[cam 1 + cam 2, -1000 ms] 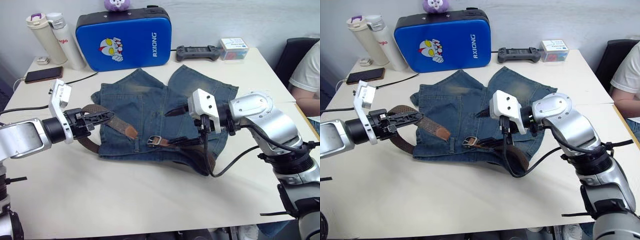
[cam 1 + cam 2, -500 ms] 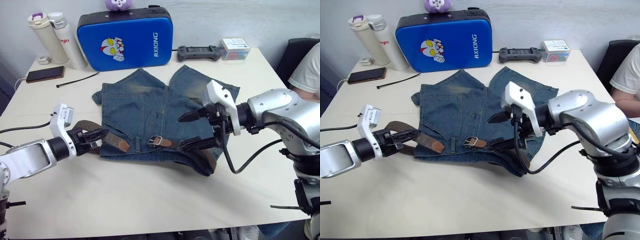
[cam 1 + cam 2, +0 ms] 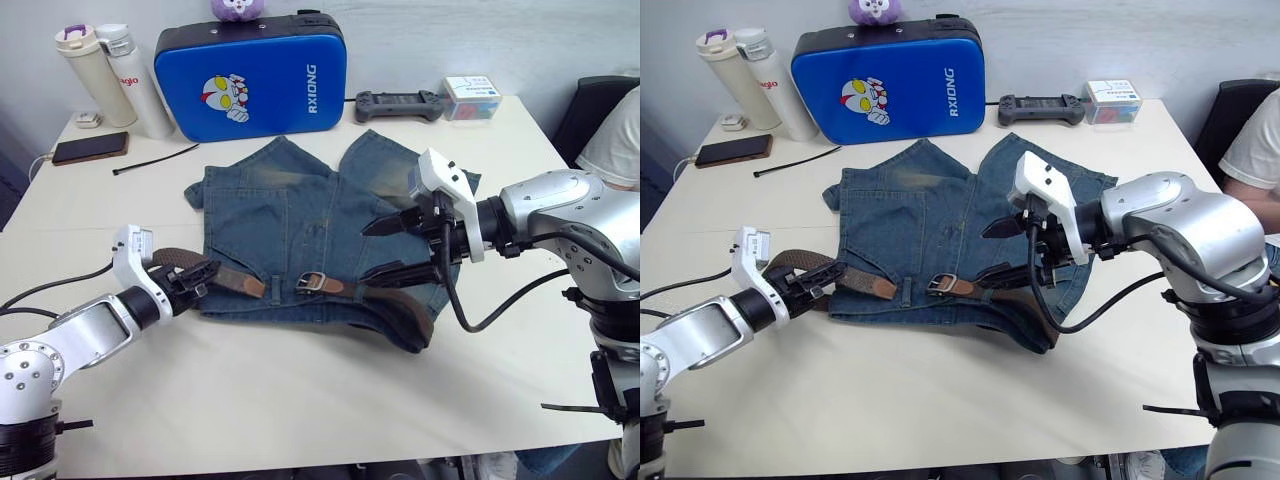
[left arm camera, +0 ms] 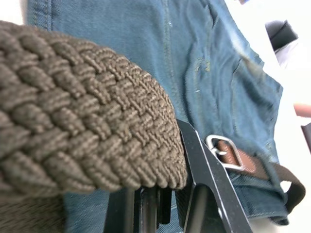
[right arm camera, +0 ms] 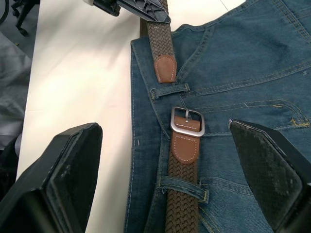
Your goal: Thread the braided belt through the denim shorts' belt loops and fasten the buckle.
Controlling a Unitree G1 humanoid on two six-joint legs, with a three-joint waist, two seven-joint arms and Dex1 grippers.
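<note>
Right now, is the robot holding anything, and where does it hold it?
The left gripper pinches the braided belt on its woven strap, near the tan tip. The right gripper is open, holding nothing.

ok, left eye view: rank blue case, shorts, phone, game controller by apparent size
1. shorts
2. blue case, farther from the camera, so it may be closer in real size
3. game controller
4. phone, nearly the same as the controller

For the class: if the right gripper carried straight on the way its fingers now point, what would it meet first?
Most likely the buckle on the denim shorts: the wrist view centres it between the right gripper's open fingers. Depth is uncertain.
</note>
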